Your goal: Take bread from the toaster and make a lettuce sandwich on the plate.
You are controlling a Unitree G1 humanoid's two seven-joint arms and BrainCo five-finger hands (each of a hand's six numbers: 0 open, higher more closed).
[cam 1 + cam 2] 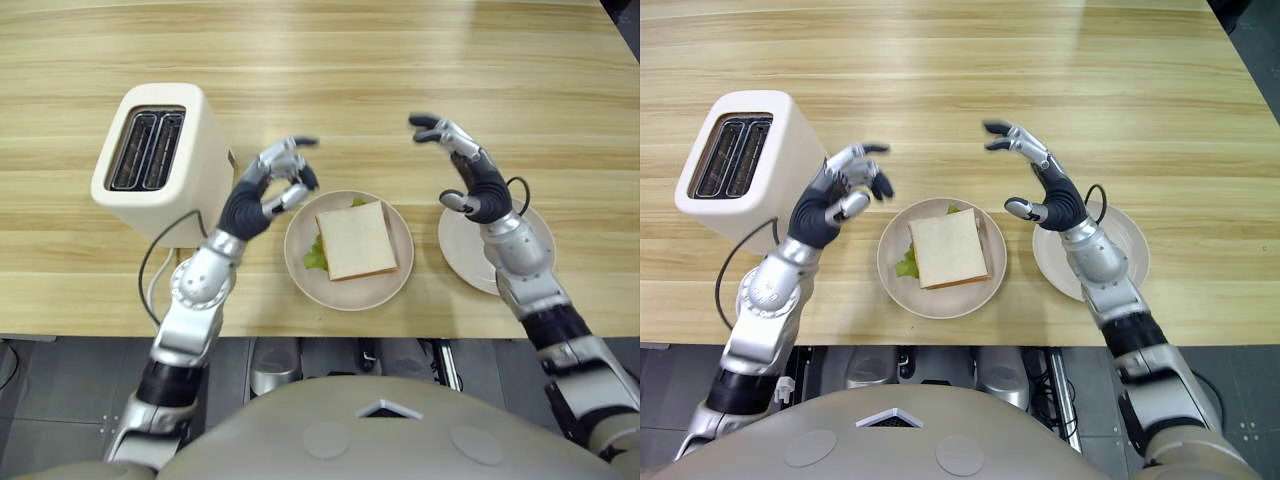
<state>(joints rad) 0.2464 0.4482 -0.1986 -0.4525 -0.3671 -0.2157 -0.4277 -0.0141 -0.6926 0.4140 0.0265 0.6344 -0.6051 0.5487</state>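
Note:
A cream toaster (160, 160) stands at the left of the wooden table, its two slots looking dark. On the beige plate (385, 290) in the middle lies a slice of bread (355, 240) on top of green lettuce (315, 257) that pokes out at its left and far edge. My left hand (275, 180) hovers just left of the plate, between it and the toaster, fingers loosely curled and holding nothing. My right hand (465, 165) is raised to the right of the plate, fingers spread open and holding nothing.
A second, bare plate (470, 250) lies at the right, partly under my right wrist. The toaster's white cord (155, 255) runs down over the table's front edge. Bare wooden tabletop (350, 70) stretches across the far side.

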